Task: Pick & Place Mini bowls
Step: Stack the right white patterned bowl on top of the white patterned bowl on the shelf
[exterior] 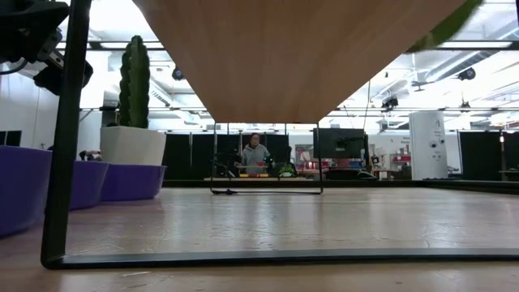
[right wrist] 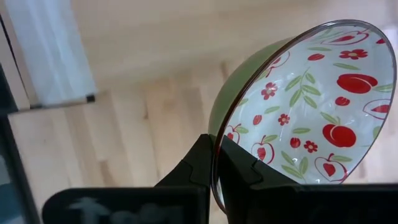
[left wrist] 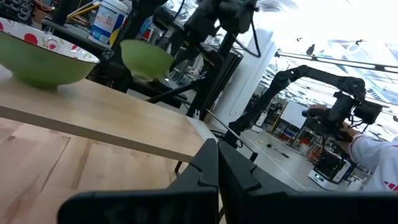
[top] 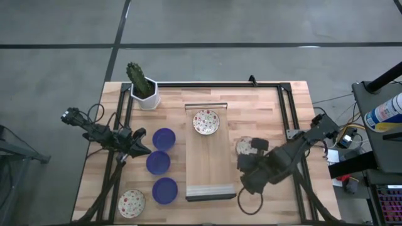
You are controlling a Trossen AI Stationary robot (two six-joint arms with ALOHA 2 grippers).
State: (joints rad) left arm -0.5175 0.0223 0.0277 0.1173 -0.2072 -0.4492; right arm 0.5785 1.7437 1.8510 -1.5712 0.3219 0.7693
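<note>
From where I stand, the nearest pieces are a patterned bowl at the table's front left corner and a blue bowl just beside it. Two more blue bowls, one in the middle and one farther back, run in a loose column along the left edge of the raised wooden board.

The left gripper sits beside that column, near the farther two blue bowls, its fingers pressed together with nothing between them (the wrist view shows them meeting in a point).

Across the board, the right gripper has its fingers pinched on the rim of a patterned bowl, held tilted above the bare table right of the board. Its inside is white with red fruit and green leaves, its outside green. In the overhead view that bowl is partly covered by the arm.

Farther back, another patterned bowl rests upright on the board near its far end. At the far left corner stands a white pot holding a cactus.

Beyond the table, a person is visible in the room.
</note>
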